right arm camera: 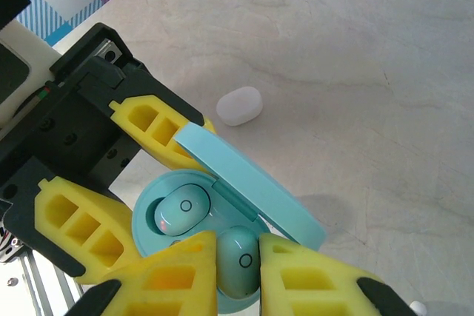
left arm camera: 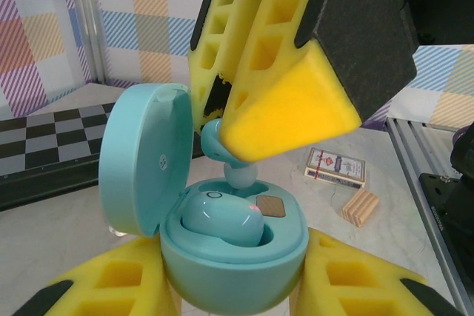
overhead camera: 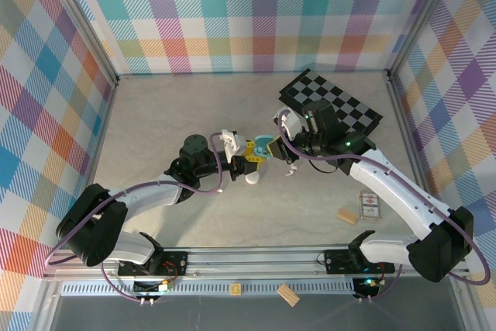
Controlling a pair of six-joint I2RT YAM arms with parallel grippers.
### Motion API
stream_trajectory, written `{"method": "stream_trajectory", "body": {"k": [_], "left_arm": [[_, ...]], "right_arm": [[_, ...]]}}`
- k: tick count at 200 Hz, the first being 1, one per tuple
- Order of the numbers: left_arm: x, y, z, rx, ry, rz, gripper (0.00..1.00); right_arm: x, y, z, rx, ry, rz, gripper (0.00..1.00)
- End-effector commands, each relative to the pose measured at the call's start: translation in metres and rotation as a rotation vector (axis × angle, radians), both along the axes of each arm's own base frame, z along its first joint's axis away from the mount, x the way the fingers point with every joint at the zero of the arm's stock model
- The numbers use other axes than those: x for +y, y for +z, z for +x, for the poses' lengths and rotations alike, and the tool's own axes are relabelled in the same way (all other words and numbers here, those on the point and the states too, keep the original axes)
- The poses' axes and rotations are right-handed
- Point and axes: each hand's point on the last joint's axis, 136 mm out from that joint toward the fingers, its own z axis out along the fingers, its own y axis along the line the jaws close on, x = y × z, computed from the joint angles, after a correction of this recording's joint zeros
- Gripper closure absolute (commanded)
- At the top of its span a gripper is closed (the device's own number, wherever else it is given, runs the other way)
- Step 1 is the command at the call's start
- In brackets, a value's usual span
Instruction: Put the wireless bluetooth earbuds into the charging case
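The top camera looks steeply down from well above the open charging case [overhead camera: 264, 145]. The 2 wrist cameras face it closely from opposite sides; all 3 share it.

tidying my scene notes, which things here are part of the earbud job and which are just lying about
In the job: charging case, open, in the left gripper; seated earbud inside it; second earbud pinched by the right gripper at the case's other slot.
Lying about: white oval piece on the table (possibly another case), card box, wooden block, checkered board.
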Motion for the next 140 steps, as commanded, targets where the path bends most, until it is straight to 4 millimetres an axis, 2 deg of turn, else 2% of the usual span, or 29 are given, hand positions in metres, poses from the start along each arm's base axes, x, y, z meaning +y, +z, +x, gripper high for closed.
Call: {"method": "stream_trajectory", "body": {"k": [1, 65, 87, 113, 140], "left_arm": [[-0.004, 0.025, 0.001, -0.067, -0.005, -0.053, 0.77], [-0.007, 0.029, 0.002, -0.068, -0.015, -0.073, 0.77], [-0.007, 0.028, 0.003, -0.068, -0.015, -0.072, 0.77], [-0.007, 0.027, 0.002, -0.065, -0.016, -0.07, 0.77], [-0.005, 0.023, 0.002, -0.071, -0.011, -0.063, 0.77]], "right_arm": [[-0.002, -0.003, -0.001, 0.001, 0.011, -0.015, 0.82], [-0.001, -0.009, -0.004, 0.022, 0.03, -0.033, 0.78], [-0.003, 0.0, -0.003, 0.005, 0.018, -0.02, 0.76], [-0.007, 0.016, 0.002, -0.045, -0.03, 0.003, 0.54], [-0.01, 0.038, 0.005, -0.094, -0.063, 0.086, 0.45]]}}
